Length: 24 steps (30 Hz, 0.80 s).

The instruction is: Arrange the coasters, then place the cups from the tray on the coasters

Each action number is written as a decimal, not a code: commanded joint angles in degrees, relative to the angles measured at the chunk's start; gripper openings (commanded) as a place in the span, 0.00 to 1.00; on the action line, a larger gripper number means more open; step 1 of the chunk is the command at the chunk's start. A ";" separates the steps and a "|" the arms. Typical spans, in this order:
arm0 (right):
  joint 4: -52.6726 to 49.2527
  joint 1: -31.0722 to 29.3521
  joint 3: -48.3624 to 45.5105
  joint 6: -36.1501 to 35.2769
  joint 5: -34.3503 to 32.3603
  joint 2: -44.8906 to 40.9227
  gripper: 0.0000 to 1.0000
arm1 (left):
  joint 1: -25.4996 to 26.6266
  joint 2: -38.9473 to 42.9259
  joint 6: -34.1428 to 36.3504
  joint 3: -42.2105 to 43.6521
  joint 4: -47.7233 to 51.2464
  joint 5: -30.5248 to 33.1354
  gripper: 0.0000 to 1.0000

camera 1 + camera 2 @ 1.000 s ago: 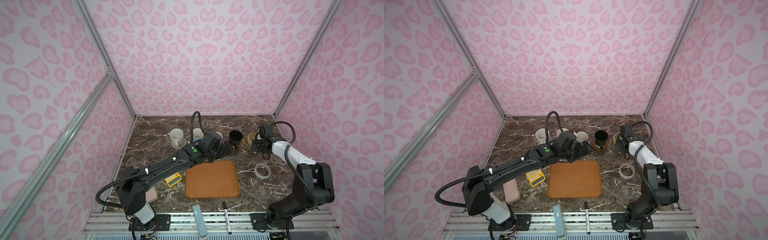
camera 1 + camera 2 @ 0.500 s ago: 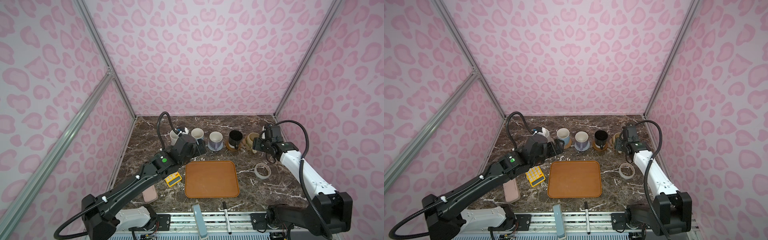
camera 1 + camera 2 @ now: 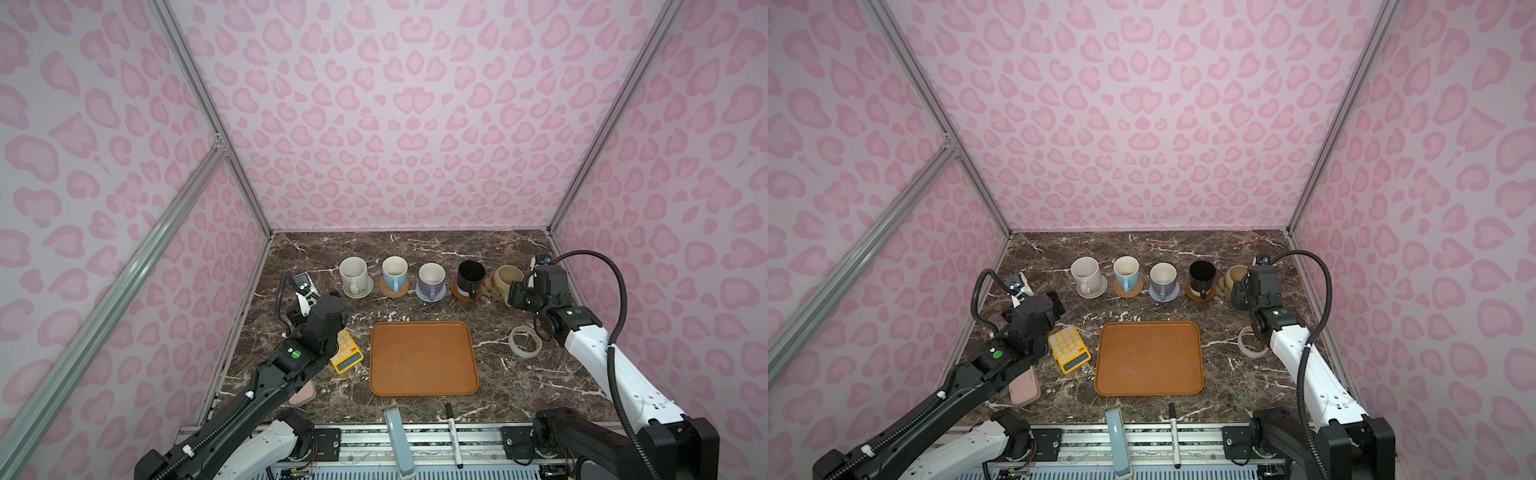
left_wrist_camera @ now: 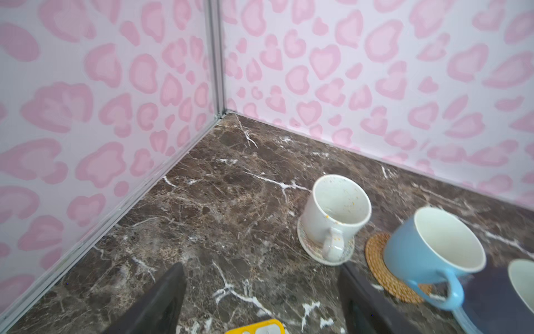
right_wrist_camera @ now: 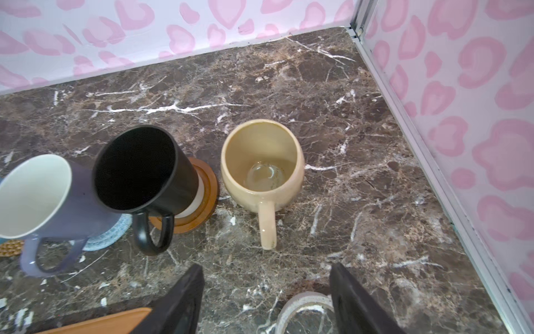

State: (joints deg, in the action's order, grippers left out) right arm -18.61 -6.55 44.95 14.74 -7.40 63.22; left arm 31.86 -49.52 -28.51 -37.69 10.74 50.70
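Five cups stand in a row at the back in both top views, each on a coaster: speckled white cup [image 3: 352,270] on the beige mat [image 4: 310,249], light blue cup [image 3: 394,270] on the rattan round [image 3: 386,291], lavender cup [image 3: 431,277] on the grey-blue mat [image 3: 420,295], black cup [image 3: 471,274] on the brown disc [image 5: 209,188], cream cup [image 3: 508,279] on the paw coaster [image 3: 491,286]. The orange-brown tray [image 3: 423,357] lies bare. My left gripper [image 4: 261,274] is open above the marble, left of the white cup. My right gripper [image 5: 265,271] is open, just short of the cream cup's handle [image 5: 267,225].
A yellow calculator [image 3: 345,353] lies just under my left wrist, with a pink case [image 3: 302,392] nearer the front. A tape ring [image 3: 525,340] sits under my right arm. A pen [image 3: 453,432] and a blue-grey tool [image 3: 397,436] lie at the front edge. Walls close three sides.
My left arm has drawn back from the lavender cup to the left, past the blue and white cups. My right gripper has opened wider and backed off the cream cup.
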 commanded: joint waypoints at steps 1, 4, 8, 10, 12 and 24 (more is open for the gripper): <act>10.54 0.48 -5.37 -1.94 -3.33 -1.48 0.72 | -3.67 0.75 3.49 3.94 -10.55 2.57 0.84; 16.82 0.49 -9.96 -7.91 -4.51 -3.30 0.77 | -7.58 -0.89 3.49 5.53 -12.55 4.36 0.86; 28.00 2.23 -17.80 -9.27 -6.94 -4.42 0.80 | -12.77 -1.95 9.58 11.45 -22.84 -2.99 0.84; 31.64 3.57 -19.68 -7.21 -6.06 -4.05 0.80 | -14.92 -3.03 10.22 13.00 -24.90 -5.09 0.85; 34.02 4.00 -20.44 -7.01 -5.67 -3.09 0.79 | -16.03 -4.48 13.05 15.29 -29.38 -4.91 0.85; 56.78 4.44 -27.38 -8.02 -6.89 6.86 0.79 | -26.88 -15.44 14.31 24.69 -53.22 -15.47 0.85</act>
State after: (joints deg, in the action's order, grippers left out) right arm 28.29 -2.31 18.74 7.29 -13.45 68.20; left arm 6.11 -63.13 -14.96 -14.81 -30.81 39.42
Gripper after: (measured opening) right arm 0.791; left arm 0.847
